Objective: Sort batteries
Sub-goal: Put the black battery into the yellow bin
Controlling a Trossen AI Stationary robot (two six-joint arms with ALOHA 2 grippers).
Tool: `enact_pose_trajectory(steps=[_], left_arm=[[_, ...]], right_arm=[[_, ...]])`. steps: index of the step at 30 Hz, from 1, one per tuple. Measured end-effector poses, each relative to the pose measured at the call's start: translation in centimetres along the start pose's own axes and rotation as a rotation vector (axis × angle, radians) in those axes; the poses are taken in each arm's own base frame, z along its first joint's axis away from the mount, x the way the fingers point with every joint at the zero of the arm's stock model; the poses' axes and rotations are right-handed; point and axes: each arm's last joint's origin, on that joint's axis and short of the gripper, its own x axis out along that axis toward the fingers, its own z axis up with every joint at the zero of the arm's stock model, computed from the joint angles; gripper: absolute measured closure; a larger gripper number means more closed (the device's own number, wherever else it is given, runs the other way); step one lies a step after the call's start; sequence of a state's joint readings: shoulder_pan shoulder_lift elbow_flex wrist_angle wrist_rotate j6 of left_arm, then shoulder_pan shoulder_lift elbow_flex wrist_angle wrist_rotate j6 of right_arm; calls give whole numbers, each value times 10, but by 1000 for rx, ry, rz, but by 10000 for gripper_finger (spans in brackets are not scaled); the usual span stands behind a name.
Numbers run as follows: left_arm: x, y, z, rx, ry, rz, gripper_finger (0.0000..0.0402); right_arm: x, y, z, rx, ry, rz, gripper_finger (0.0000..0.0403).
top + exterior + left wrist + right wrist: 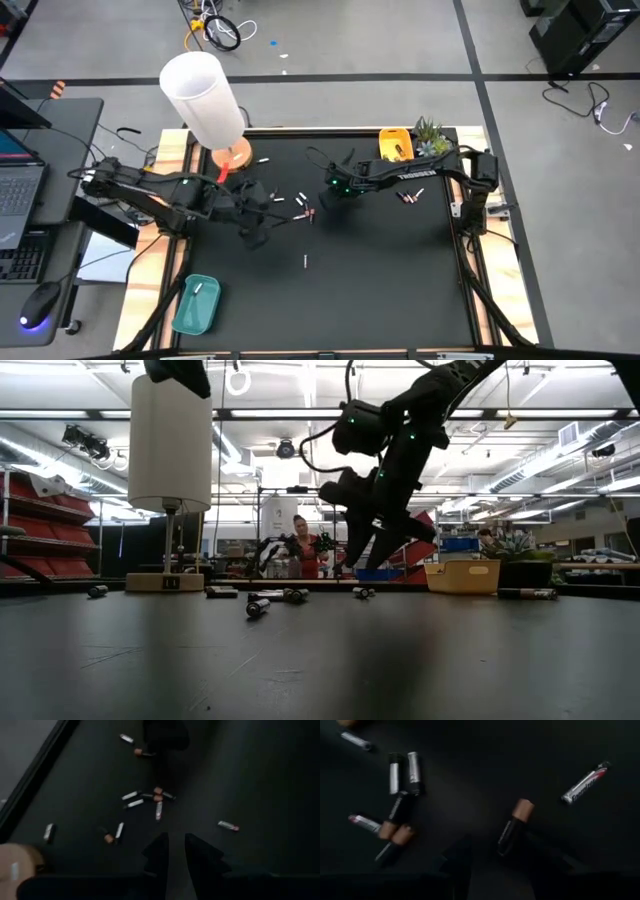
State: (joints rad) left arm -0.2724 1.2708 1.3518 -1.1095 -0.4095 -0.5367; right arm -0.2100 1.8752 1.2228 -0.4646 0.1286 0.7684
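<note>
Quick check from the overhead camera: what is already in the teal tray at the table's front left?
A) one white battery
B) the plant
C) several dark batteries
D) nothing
A: in the high view the teal tray holds a single white battery, with no other item in it.

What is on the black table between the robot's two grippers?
In the high view, a small cluster of batteries lies on the black mat between the left gripper and the right gripper. Nothing else sits there.
</note>
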Motion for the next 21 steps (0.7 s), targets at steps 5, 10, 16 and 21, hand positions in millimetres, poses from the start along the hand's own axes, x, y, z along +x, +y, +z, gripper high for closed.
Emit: enact_pose_trajectory(steps=[5, 10, 16, 21], left_arm=[[-8, 3, -6, -11, -4, 9, 324], [-12, 6, -16, -57, -27, 5, 324], [-15, 7, -19, -109, -51, -5, 324], [-15, 7, -19, -100, -59, 5, 324]], right_arm=[[17, -2, -4, 19, 18, -30, 243], [38, -1, -8, 29, 45, -27, 244], [45, -2, -14, 2, 82, -54, 294], [41, -3, -15, -82, 114, -40, 384]])
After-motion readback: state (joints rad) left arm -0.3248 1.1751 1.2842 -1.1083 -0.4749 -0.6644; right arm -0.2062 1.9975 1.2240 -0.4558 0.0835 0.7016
